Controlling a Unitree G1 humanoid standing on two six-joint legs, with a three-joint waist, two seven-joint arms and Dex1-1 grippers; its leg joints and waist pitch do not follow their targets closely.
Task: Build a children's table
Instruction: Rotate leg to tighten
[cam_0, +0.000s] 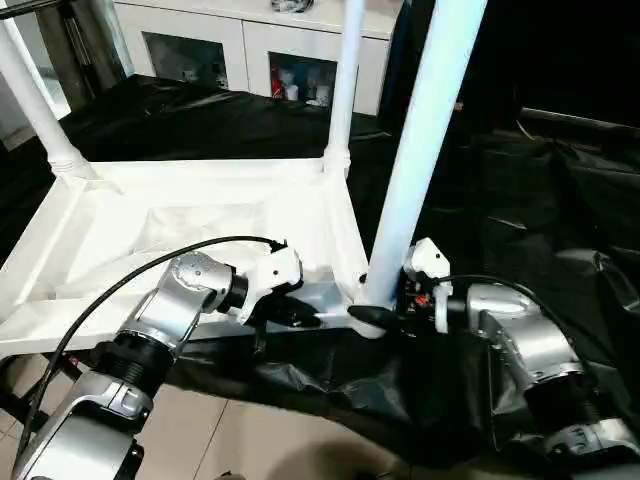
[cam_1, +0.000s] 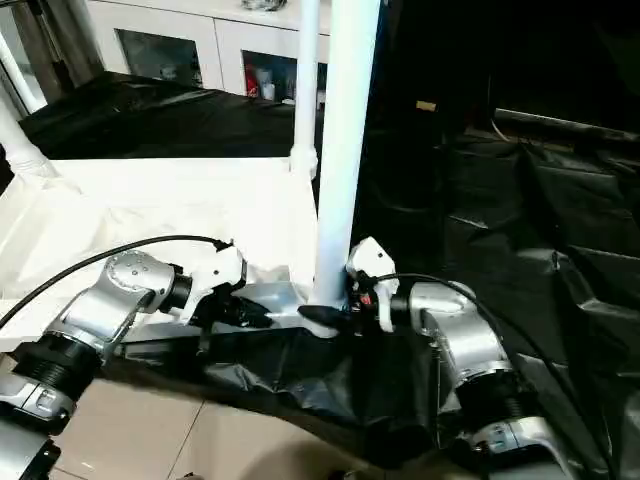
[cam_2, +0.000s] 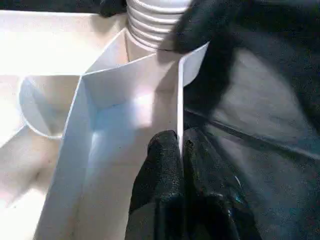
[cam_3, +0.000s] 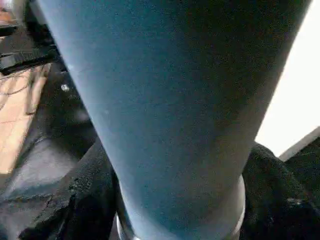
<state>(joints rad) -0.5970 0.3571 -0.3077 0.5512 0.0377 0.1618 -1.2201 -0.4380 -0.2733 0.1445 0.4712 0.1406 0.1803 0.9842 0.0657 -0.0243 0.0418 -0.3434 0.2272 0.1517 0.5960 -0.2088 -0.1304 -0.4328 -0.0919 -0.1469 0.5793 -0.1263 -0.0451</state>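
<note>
Tabletop (cam_0: 200, 215): upside down on black sheeting, ribbed underside up, near-right corner nearest both arms.
Legs already in: one at far left (cam_0: 30, 95), one at far right (cam_0: 345, 80), both upright in corner sockets.
Near-right leg (cam_0: 425, 130): long axis close to vertical, leaning slightly right toward the top, foot seated at the near-right corner socket (cam_1: 322, 318).
Right tool (cam_0: 375, 315): at the base of that leg, black fingers (cam_3: 75, 200) either side of the tube and wrapped round it.
Left tool (cam_0: 295, 318): pressed together, pinching the thin near rim wall of the tabletop (cam_2: 179, 107), just left of the socket.
Key relation: leg directly ahead of the right tool and rising straight above it; right arm nearer, left arm bracing the tabletop.
Judged step: seating or turning the leg home in its socket.
Surroundings: white cabinet (cam_0: 250, 45) far behind; crumpled black sheeting (cam_0: 540, 200) to the right.
In the way: nothing seen between tool and leg.
</note>
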